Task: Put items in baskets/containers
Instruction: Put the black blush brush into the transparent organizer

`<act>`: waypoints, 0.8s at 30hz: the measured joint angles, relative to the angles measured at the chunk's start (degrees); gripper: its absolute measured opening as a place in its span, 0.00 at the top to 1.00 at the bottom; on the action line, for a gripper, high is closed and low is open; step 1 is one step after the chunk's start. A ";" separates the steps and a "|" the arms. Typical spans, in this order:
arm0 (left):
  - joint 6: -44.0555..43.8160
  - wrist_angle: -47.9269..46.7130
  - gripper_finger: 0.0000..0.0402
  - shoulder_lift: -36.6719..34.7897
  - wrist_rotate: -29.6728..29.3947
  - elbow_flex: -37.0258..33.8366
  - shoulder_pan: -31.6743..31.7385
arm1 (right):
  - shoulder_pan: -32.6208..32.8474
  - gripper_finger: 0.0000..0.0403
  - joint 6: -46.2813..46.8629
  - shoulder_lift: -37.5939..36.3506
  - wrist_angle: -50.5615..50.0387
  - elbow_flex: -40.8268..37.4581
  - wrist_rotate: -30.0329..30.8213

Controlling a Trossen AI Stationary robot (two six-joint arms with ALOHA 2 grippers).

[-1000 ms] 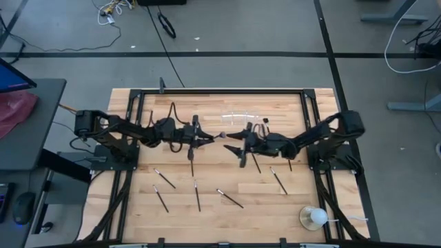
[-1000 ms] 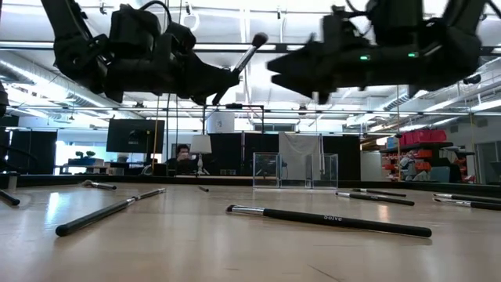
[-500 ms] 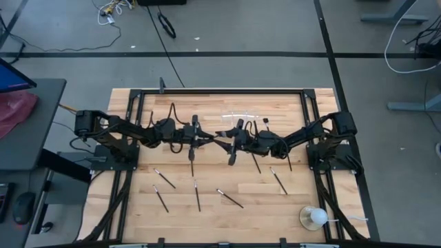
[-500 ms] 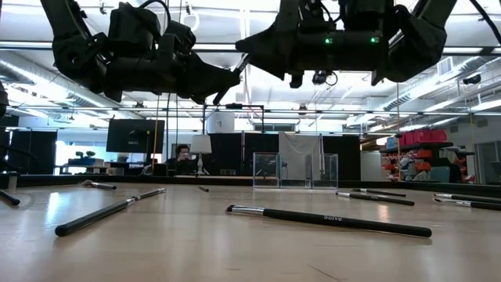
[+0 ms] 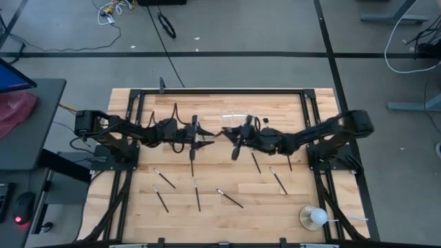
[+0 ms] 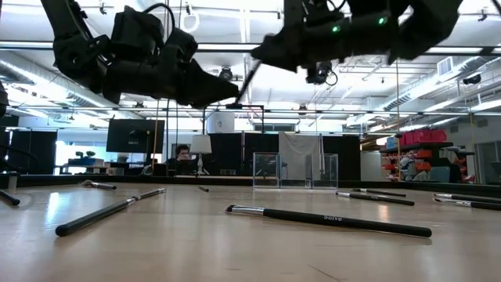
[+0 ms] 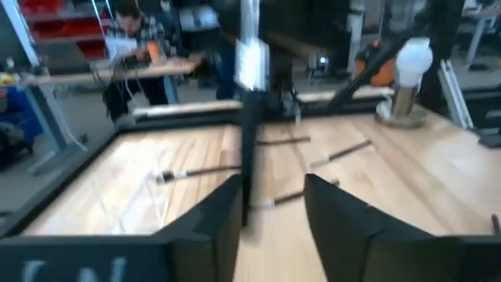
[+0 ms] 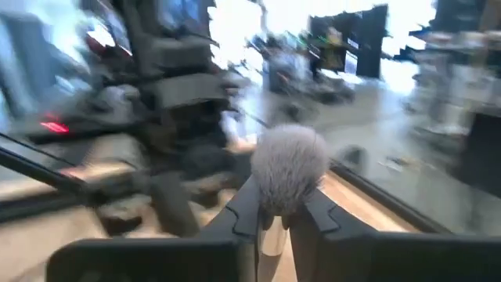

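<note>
The wooden table (image 5: 138, 213) sat on a grey floor, with a dark desk off its left edge. Both arms hung above the middle. The left gripper (image 5: 207, 140) showed parted jaws with nothing between them. The right gripper (image 5: 227, 133) pinched a brush (image 8: 288, 168), tuft outward. Other brushes (image 5: 164, 178) lay toward the front edge, the clear organizer (image 5: 234, 117) near the back, a white ball (image 5: 316, 218) at the front right corner.

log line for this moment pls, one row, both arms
phase: brush handover above table | right gripper: shut on makeup brush | left gripper: open, raised at table centre | clear organizer: far side | loose brushes: on table
</note>
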 joint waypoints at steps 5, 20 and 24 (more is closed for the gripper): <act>-0.15 -4.25 0.49 0.02 -2.47 -0.02 -0.02 | -1.41 0.94 2.91 -12.25 -20.66 0.55 7.94; -0.23 -4.49 0.52 0.04 -3.52 -0.02 -0.04 | -24.06 0.94 9.72 -13.19 -66.27 15.58 -5.92; -0.30 -4.72 0.53 0.04 -3.52 -0.02 -0.04 | -26.56 0.92 9.57 -9.71 -66.22 15.58 -9.60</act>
